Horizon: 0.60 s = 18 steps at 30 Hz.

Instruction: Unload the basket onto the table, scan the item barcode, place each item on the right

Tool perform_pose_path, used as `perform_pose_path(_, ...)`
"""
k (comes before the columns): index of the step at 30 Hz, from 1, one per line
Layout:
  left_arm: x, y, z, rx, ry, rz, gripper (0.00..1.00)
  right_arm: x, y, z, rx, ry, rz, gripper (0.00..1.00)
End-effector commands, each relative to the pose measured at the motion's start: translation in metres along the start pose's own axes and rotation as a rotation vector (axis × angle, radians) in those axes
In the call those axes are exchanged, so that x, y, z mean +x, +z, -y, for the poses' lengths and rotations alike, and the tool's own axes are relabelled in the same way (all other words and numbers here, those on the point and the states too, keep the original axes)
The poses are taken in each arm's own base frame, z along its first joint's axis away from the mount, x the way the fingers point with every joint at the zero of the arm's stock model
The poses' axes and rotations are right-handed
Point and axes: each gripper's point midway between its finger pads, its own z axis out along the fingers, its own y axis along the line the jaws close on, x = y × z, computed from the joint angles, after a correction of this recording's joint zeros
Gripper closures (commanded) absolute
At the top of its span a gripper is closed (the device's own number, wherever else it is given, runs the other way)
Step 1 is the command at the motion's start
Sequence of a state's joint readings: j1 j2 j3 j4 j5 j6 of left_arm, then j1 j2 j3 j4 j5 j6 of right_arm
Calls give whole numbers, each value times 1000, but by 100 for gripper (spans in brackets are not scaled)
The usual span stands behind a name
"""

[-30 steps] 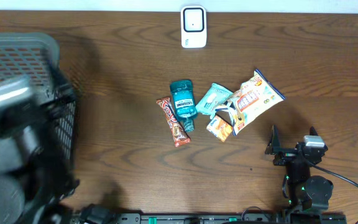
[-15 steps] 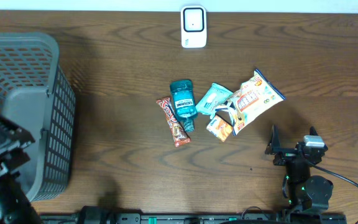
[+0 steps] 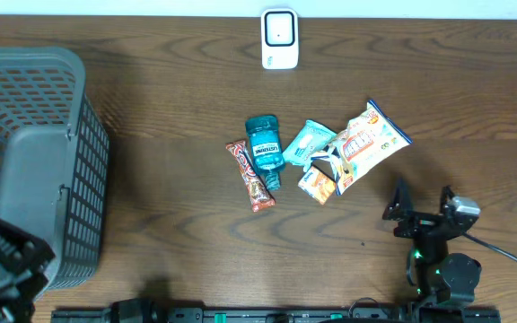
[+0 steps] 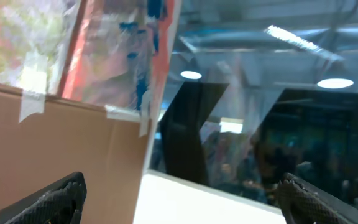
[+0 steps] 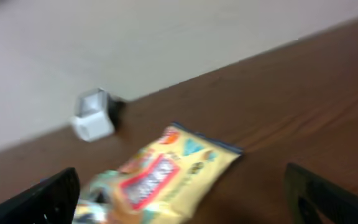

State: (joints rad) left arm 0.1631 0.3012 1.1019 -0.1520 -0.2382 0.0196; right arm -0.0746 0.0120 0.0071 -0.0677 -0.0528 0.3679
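The items to scan lie in a loose cluster on the wooden table (image 3: 169,108), ahead of the right gripper (image 3: 422,199) and off to its left. The yellow snack bag (image 3: 369,139) is the nearest of them. A small orange packet (image 3: 317,185) and a teal pouch (image 3: 309,142) touch the bag's near-left end. Further left, a teal Listerine mouthwash bottle (image 3: 264,148) lies flat with a red candy bar (image 3: 250,176) pressed along its side. No barcode can be made out on any of them. The white scanner (image 3: 279,39) stands at the far edge of the table, well beyond the cluster; in the blurred right wrist view it sits behind the snack bag, to the left. The right gripper hovers at the near edge, its fingers spread wide and holding nothing. The left gripper (image 4: 185,202) is also spread wide and empty. It is at the near left corner beside the grey mesh basket (image 3: 88,179), its camera tilted up at a taped cardboard panel (image 4: 55,149) and ceiling lights.
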Motion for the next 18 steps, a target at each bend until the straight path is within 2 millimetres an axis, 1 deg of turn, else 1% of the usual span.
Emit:
perform_pose_path(1,-18,-15,9,76,-73,47,2,7,-2,-26,-144,321,-70,1)
perform_pose_path(5,-25,-24,7,79,-86,70,2,18,-13,-62,-343,339,-177,1)
perform_pose_path(11,-37,-39,3,82,-97,113,2,32,-34,-97,-561,328,-310,1)
perform_pose_path(18,-49,-56,-1,90,-113,161,2,40,-48,-112,-663,326,-382,1)
